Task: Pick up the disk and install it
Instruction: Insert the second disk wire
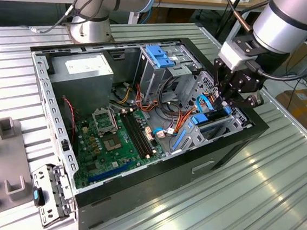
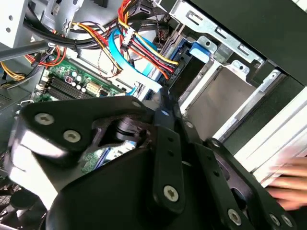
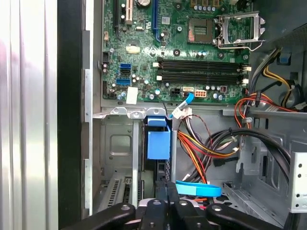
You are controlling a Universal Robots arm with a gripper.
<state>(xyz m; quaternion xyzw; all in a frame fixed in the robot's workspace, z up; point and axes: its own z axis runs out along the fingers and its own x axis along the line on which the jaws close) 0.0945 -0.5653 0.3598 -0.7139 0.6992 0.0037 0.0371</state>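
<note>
Black gripper [image 3: 165, 211] hangs over the open computer case [image 1: 231, 150], fingers together on the disk [image 3: 162, 179] | disk stands on edge in the drive bay [image 2: 225, 103] beside the motherboard [image 3: 177, 52] | we judge insertion underway | next calls for straight push until seated

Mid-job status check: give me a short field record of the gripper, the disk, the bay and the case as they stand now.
gripper: down inside the case at the drive bay, on the exterior view's right
disk: dark, with blue tabs, standing on edge in the bay slot, at the gripper tips
drive bay: metal cage, the compartment beside the disk bare
computer case: lying open on the ribbed table
motherboard: exposed, socket uncovered
person's hand: beside the case
</note>
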